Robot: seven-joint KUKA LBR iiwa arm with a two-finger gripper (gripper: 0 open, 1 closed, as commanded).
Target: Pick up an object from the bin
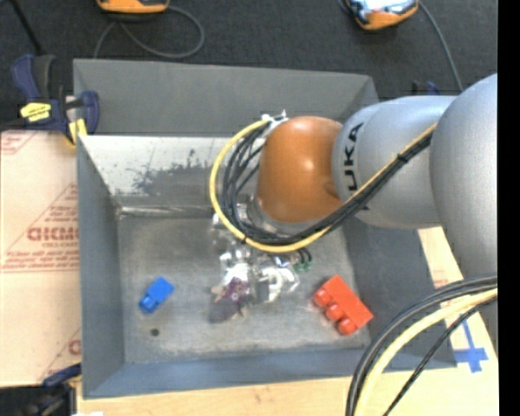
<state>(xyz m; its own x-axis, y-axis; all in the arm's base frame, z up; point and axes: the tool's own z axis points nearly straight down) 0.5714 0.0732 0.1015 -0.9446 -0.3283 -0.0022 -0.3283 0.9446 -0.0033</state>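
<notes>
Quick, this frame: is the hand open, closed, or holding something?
The hand: cannot be told; it is low over the middle of the bin, beside a small dark purplish thing.

Some of the writing that can be read is the black capital letters "UKA" [350, 159], printed on the light grey shell of the robot arm [416, 163]. They lie turned on their side, running along the shell just to the right of the rounded orange cover [295, 172], whose edge they meet.
</notes>
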